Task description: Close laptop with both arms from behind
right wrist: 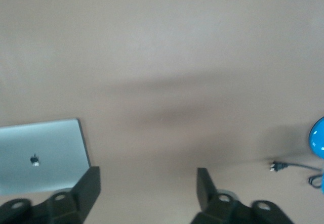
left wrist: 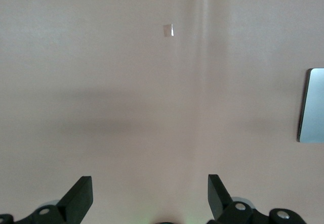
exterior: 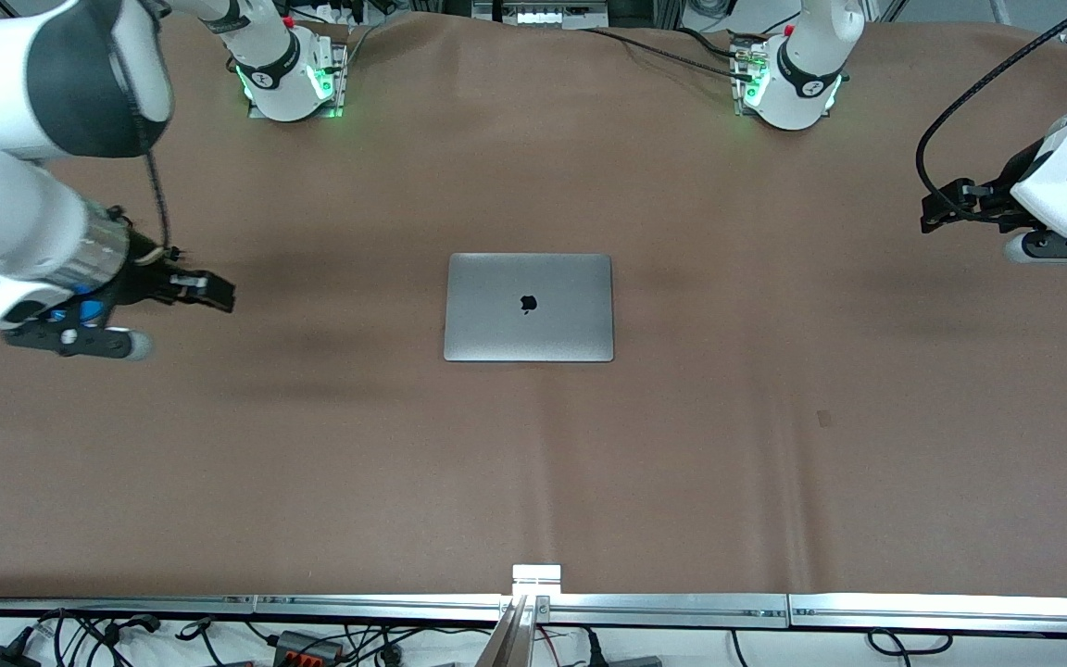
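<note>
The space-grey laptop (exterior: pixel 529 308) lies shut and flat in the middle of the brown table, its lid up with the dark apple logo showing. My right gripper (exterior: pixel 217 293) hangs open and empty above the cloth toward the right arm's end of the table, well apart from the laptop. My left gripper (exterior: pixel 936 209) hangs open and empty above the left arm's end, also well apart. In the right wrist view the open gripper (right wrist: pixel 148 183) has the laptop's lid (right wrist: pixel 43 153) beside it. In the left wrist view the open gripper (left wrist: pixel 150 191) shows only a strip of the laptop's edge (left wrist: pixel 311 105).
A small dark mark (exterior: pixel 823 419) lies on the cloth nearer the front camera toward the left arm's end; it also shows in the left wrist view (left wrist: pixel 168 30). A metal rail (exterior: pixel 663 607) runs along the front edge. A plug on a cable (right wrist: pixel 277 166) and a blue object (right wrist: pixel 318 138) show in the right wrist view.
</note>
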Robot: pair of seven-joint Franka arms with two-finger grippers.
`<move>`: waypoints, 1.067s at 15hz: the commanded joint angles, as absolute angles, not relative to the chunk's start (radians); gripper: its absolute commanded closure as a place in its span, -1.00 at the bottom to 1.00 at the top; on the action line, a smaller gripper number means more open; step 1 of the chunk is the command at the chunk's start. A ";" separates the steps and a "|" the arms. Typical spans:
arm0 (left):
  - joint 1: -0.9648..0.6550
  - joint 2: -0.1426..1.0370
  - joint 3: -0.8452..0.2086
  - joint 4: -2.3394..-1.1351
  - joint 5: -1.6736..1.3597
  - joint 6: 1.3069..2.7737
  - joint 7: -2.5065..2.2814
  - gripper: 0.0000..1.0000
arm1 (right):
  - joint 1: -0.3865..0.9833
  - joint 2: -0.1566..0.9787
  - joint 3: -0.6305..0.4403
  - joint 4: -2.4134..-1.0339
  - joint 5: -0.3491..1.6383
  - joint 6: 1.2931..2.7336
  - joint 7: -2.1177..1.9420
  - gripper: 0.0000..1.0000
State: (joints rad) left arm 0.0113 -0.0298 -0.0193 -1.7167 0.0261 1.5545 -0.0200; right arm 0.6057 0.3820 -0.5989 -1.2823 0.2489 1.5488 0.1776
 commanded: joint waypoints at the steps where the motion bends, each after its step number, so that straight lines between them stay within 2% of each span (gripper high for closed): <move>1: 0.006 -0.032 -0.026 -1.684 0.052 1.523 -0.038 -1.00 | 0.397 0.350 -0.423 -1.269 0.238 1.597 0.105 -1.00; 4: 0.006 -0.032 -0.026 -1.684 0.048 1.523 -0.038 -1.00 | 0.162 0.308 -0.197 -1.292 0.131 1.627 0.025 -1.00; 6: 0.012 -0.032 -0.026 -1.686 0.048 1.520 -0.034 -1.00 | 0.085 0.287 -0.121 -1.321 0.071 1.649 0.012 -1.00; 8: 0.012 -0.032 -0.026 -1.686 0.046 1.522 -0.034 -1.00 | 0.029 0.281 -0.075 -1.330 0.058 1.651 0.006 -1.00; 13: 0.012 -0.032 -0.026 -1.684 0.045 1.513 -0.034 -1.00 | 0.031 0.269 -0.071 -1.376 0.023 1.661 -0.009 -1.00; 16: 0.011 -0.029 -0.026 -1.683 0.044 1.513 -0.034 -1.00 | 0.031 0.155 -0.071 -1.546 0.020 1.739 -0.014 -1.00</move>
